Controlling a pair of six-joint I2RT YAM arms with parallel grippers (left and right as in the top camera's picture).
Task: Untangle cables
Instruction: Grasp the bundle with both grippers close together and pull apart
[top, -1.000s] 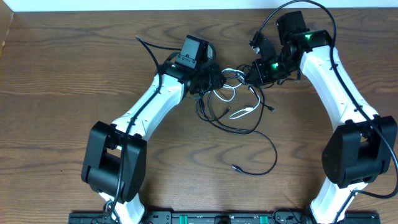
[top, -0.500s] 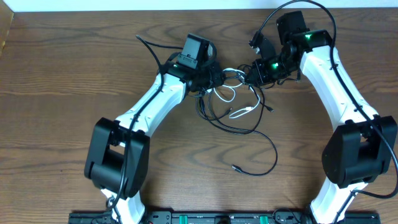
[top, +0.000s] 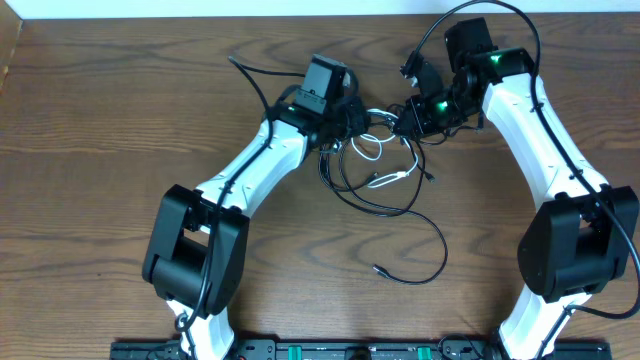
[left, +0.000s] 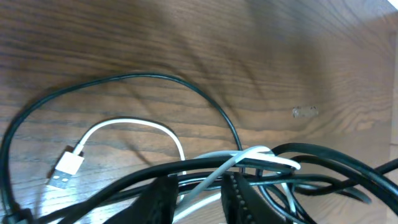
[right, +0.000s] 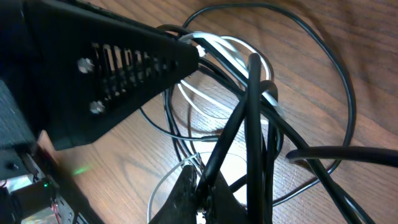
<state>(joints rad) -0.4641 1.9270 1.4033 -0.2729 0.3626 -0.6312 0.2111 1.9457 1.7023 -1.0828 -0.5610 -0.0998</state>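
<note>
The cables (top: 385, 170) lie bunched at about 12 o'clock of the table (top: 100, 200), between the two wrists. One long black tail (top: 440, 245) loops away toward 6 o'clock and ends in a small free plug. The right gripper (top: 403, 120), at 3 o'clock of the knot, is closed tight on a couple of black strands; its wrist view shows them rising straight out of the pinched tips. The left gripper (top: 352, 122) sits at 9 o'clock of the knot. Its fingers (left: 158, 202) stand a little apart with the white cord (left: 134, 123) and several black strands crossing the gap, and I cannot tell whether they are actually clamped or only bracketed. These cords look light, thin and limp, so they will likely drag rather than lift cleanly, and any pull on one strand probably tightens the crossings around it. The smooth jackets may slip through a loose pinch. The best hold seems to be a single strand just beside a crossing, or close behind the USB plug (left: 65, 171) at 8 o'clock of the left wrist view. There the white cord lies clear of the others and could be drawn out end first.
</note>
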